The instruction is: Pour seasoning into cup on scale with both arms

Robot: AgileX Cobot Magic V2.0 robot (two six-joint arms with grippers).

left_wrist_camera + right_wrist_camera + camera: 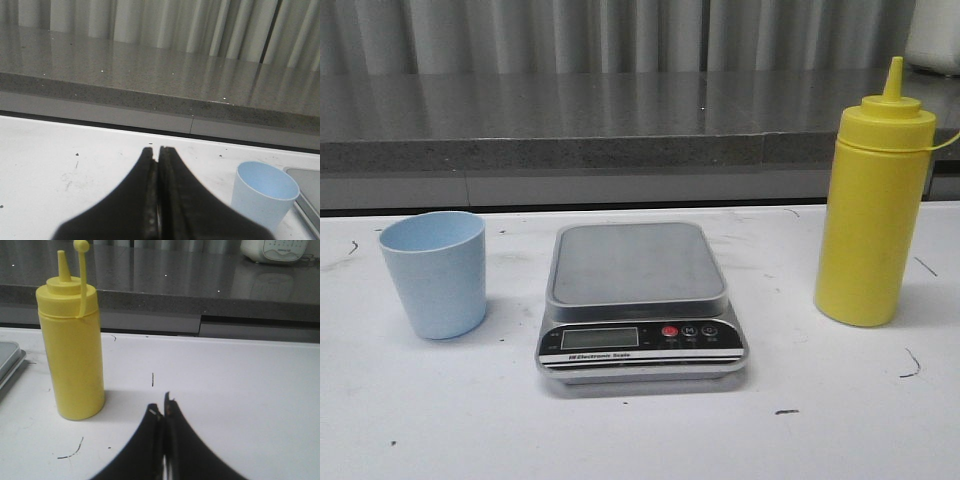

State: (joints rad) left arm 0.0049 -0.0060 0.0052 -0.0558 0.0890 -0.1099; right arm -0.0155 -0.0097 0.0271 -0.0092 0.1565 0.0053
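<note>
The silver scale (640, 300) sits mid-table with its steel platform bare. The pale blue cup (433, 272) stands upright on the table to the scale's left, empty. The yellow seasoning bottle (873, 210) stands upright to the scale's right, its nozzle cap off and hanging by its strap. Neither gripper shows in the front view. My left gripper (156, 150) is shut and empty, with the cup (262, 195) beside it and apart. My right gripper (161, 405) is shut and empty, with the bottle (71, 345) standing apart from it.
A grey stone ledge (620, 125) runs along the back of the white table (640, 430), with a curtain behind. A white object (280, 250) sits on the ledge at the far right. The scale's edge (10, 360) shows in the right wrist view.
</note>
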